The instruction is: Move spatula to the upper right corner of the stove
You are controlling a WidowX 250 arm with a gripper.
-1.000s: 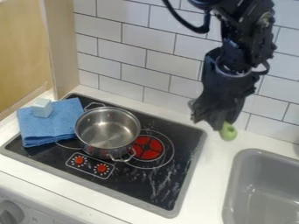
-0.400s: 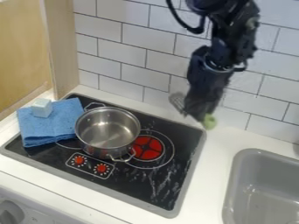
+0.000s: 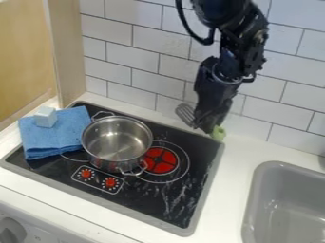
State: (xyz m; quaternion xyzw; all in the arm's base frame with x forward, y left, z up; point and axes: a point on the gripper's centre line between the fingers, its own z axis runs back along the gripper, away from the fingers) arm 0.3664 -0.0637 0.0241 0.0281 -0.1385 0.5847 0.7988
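Note:
The black gripper (image 3: pixel 204 124) hangs at the upper right corner of the stove (image 3: pixel 181 192), close to the tiled wall, and is shut on the spatula. To the left of the gripper shows the grey slotted head of the spatula (image 3: pixel 185 114), over the stove's back edge. Its green handle end (image 3: pixel 218 133) sticks out on the gripper's right side, by the corner of the stove. The gripper hides the middle of the spatula. Whether the spatula touches the stove, I cannot tell.
A metal pot (image 3: pixel 117 142) stands on the stove's left half, beside the red burner. Left of it, a blue cloth (image 3: pixel 54 135) with a pale block (image 3: pixel 45 116) on top lies over the stove's edge. A grey sink (image 3: pixel 285 204) is at the lower right.
The gripper has moved left and slightly down with the spatula, from over the counter right of the stove to its upper right corner. The spatula's slotted head has come into clearer view.

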